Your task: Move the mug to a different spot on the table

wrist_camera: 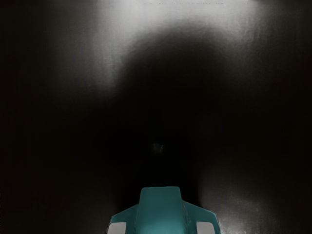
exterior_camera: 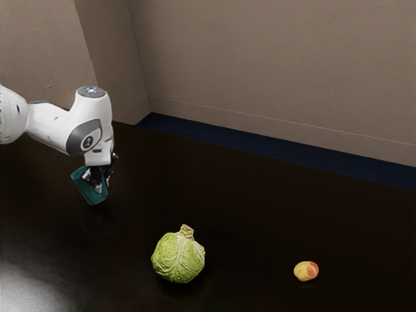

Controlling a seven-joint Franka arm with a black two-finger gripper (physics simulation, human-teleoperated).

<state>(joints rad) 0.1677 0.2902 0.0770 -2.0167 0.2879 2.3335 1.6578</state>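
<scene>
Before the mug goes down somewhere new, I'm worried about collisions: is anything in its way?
Nothing visible directly. The gripper holds the teal mug above bare table; the cabbage and yellow-red fruit lie further toward the exterior view's right.

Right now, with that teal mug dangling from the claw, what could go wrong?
The mug hangs tilted in the gripper, above the dark table; a weak hold could let it slip and drop. Carried low toward the exterior view's right, it might bump the cabbage.
</scene>
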